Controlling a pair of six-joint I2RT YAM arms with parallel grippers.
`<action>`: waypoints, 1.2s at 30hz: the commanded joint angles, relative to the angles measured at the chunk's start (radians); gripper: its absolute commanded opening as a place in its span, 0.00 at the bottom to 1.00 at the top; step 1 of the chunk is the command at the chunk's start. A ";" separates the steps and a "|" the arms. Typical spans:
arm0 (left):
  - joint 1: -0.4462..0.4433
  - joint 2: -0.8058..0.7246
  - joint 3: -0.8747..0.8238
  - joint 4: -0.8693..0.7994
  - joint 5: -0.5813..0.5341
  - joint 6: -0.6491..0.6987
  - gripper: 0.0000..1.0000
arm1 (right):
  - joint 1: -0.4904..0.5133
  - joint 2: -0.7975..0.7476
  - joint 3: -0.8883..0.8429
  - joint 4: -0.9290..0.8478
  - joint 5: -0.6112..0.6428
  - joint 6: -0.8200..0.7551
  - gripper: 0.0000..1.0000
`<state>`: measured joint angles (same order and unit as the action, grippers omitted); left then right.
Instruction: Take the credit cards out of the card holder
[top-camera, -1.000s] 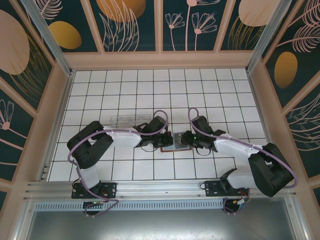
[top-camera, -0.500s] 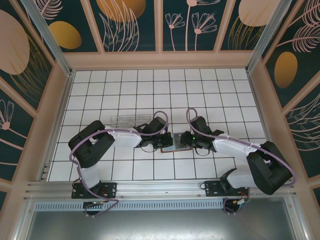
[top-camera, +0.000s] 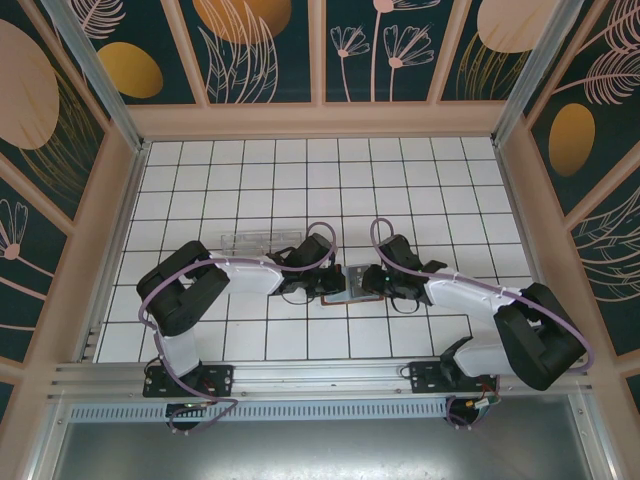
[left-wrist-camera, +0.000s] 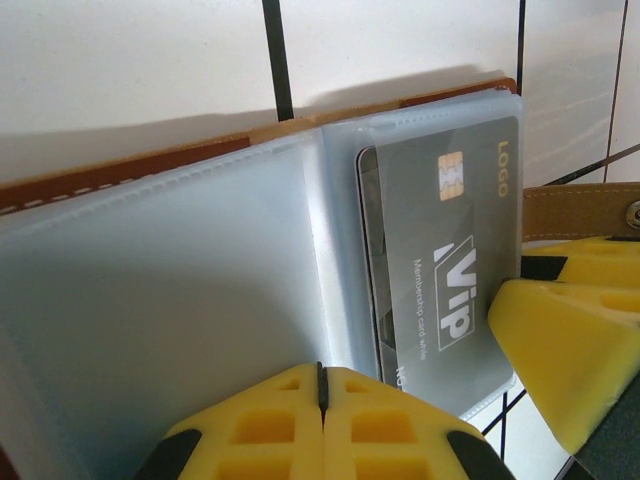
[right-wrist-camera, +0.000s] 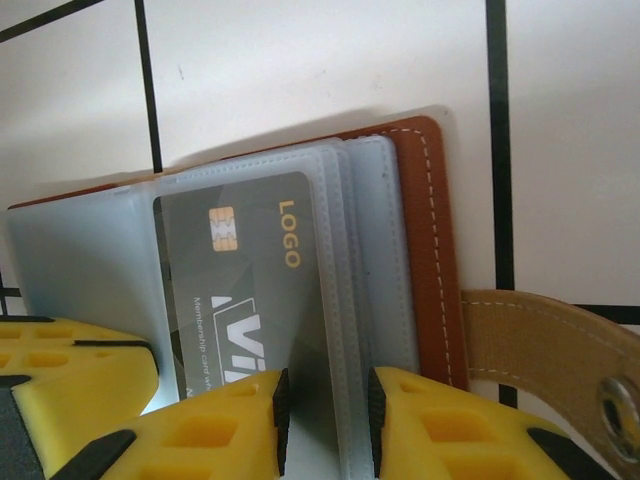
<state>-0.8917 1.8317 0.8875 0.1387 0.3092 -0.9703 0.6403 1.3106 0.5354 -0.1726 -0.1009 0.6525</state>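
The brown card holder (top-camera: 350, 284) lies open on the white tiled table between my two grippers, its clear sleeves up. A grey "VIP" credit card (left-wrist-camera: 450, 260) (right-wrist-camera: 240, 270) sits in one sleeve, beside the brown stitched cover (right-wrist-camera: 425, 250). My left gripper (left-wrist-camera: 322, 372) (top-camera: 328, 285) is shut, its tips resting on the left clear sleeve next to the card. My right gripper (right-wrist-camera: 322, 405) (top-camera: 372, 282) stands over the card's right edge with a narrow gap between its jaws; the card's edge and the sleeve edges show in that gap.
A clear plastic box (top-camera: 255, 240) lies on the tiles behind the left arm. The holder's tan strap with a snap (right-wrist-camera: 540, 340) sticks out to the right. Wooden walls close the table in on three sides.
My right gripper has barely moved and is still over the card holder. The left gripper and the holder have stayed put.
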 joint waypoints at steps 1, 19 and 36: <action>0.004 0.008 -0.013 0.010 0.009 0.002 0.00 | 0.013 -0.006 0.029 -0.002 0.006 -0.007 0.30; 0.004 0.006 -0.014 0.012 0.013 0.002 0.00 | 0.030 -0.033 0.048 -0.028 0.060 -0.008 0.30; 0.004 0.009 -0.013 0.017 0.019 0.001 0.00 | 0.038 0.025 0.018 0.025 0.025 0.002 0.30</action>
<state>-0.8917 1.8317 0.8860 0.1455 0.3138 -0.9703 0.6662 1.3235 0.5583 -0.1776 -0.0540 0.6529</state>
